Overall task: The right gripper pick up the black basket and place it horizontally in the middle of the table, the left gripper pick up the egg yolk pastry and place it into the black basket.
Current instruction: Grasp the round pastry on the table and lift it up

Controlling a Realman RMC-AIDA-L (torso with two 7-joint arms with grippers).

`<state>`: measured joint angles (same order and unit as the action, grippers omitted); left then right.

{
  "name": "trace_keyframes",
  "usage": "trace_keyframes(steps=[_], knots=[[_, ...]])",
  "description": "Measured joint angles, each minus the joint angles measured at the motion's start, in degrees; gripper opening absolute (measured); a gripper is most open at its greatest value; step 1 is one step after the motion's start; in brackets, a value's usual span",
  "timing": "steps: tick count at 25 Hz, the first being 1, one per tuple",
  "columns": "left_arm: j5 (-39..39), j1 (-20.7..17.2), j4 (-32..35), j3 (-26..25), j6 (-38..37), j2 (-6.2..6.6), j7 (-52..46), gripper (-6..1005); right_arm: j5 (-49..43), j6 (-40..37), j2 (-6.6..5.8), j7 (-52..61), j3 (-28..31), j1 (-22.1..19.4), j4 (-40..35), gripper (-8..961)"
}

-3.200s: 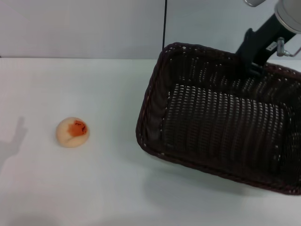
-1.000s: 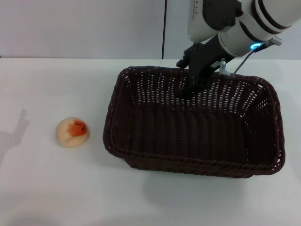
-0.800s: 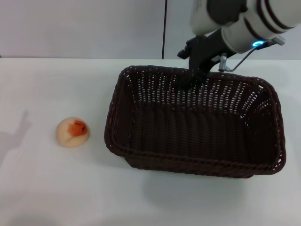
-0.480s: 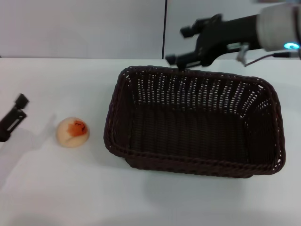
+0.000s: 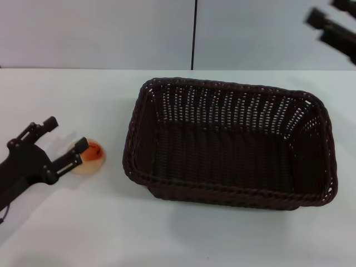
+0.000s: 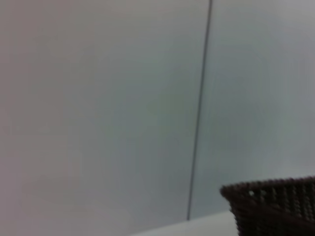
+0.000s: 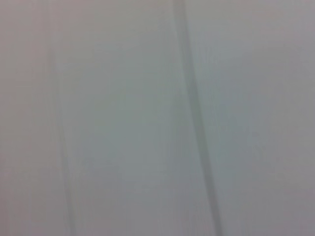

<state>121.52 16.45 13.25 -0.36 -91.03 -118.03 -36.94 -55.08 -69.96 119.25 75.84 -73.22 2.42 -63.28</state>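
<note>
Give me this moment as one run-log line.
black basket: placed on table, empty | right gripper: open, clear, upper right | left gripper: open beside egg yolk pastry | pastry: ungrasped, left of basket

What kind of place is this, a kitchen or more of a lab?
Probably a lab or test bench, not a kitchen: a bare white table against plain grey wall panels, holding only a black basket and an egg yolk pastry, with the left gripper open beside it.

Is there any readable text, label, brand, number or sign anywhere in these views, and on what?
None. No writing shows on the black basket, the egg yolk pastry, the table, the left pincer or the right pincer; both wrist views show mostly blank wall.
</note>
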Motion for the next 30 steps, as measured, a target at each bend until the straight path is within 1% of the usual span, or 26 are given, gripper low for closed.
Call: trace_keyframes(steps=[1,3,4,5,8,9,10,11,12,13,15,16,17,20,24,25,28,30], knots=[[0.0,0.0,0.0,0.8,0.3,-0.01,0.1,782,0.0,0.0,0.0,0.0,0.0,0.0,0.0,811],[0.0,0.0,0.0,1.6,0.7,-0.01,0.5,780,6.1,-4.1,0.03,-4.8,0.8,-0.4,5.7,811],[0.0,0.1,-0.2,2.9,1.7,-0.06,2.2,779,9.2,-6.4,0.04,-7.4,1.0,-0.3,9.3,811],[0.0,0.4,-0.5,3.4,2.8,-0.18,3.7,778,14.8,-10.6,0.04,-12.4,1.2,0.2,16.2,811],[0.2,0.9,-0.7,4.1,4.1,-0.26,5.1,775,23.0,-18.7,-0.01,-20.5,1.1,1.4,27.4,811],[0.3,1.2,-0.7,4.6,4.8,-0.28,5.5,774,23.0,-18.7,-0.01,-20.5,1.1,1.4,27.4,811],[0.4,1.5,-0.7,5.1,6.1,-0.29,6.1,773,27.5,-23.3,0.0,-24.7,0.9,2.1,34.0,811],[0.4,1.5,-0.7,5.1,6.1,-0.29,6.1,772,27.5,-23.3,0.0,-24.7,0.9,2.1,34.0,811],[0.3,1.7,-0.8,5.1,7.7,-0.37,7.2,771,31.5,-28.2,0.04,-27.9,0.9,3.0,40.1,811],[0.3,1.7,-0.8,5.1,7.7,-0.37,7.2,770,31.5,-28.2,0.04,-27.9,0.9,3.0,40.1,811],[0.1,1.8,-1.4,4.5,9.6,-0.45,9.0,768,35.0,-32.6,-0.08,-29.7,1.2,3.7,45.8,811],[0.1,1.8,-1.4,4.5,9.6,-0.45,9.0,767,35.0,-32.6,-0.08,-29.7,1.2,3.7,45.8,811],[0.0,2.0,-2.1,4.0,12.9,-0.46,10.8,766,35.7,-33.3,-0.12,-29.8,1.4,3.7,46.7,811],[0.0,2.4,-2.3,4.2,16.9,-0.46,11.4,764,36.3,-35.1,-0.17,-29.8,2.9,3.1,47.9,811],[-0.2,2.7,-2.7,4.1,19.1,-0.45,11.4,760,36.4,-35.9,-0.18,-29.6,4.5,2.9,48.9,811],[-0.3,2.8,-3.0,3.8,19.6,-0.45,11.3,759,36.4,-36.1,-0.22,-29.6,5.8,2.9,49.5,811],[-0.2,2.8,-3.3,3.8,18.8,-0.38,11.2,756,36.4,-36.2,-0.25,-29.6,6.8,3.0,49.6,811],[-1.6,2.4,-3.5,3.6,15.5,-0.29,12.0,754,36.5,-36.2,-0.3,-29.6,8.1,3.1,49.7,811]])
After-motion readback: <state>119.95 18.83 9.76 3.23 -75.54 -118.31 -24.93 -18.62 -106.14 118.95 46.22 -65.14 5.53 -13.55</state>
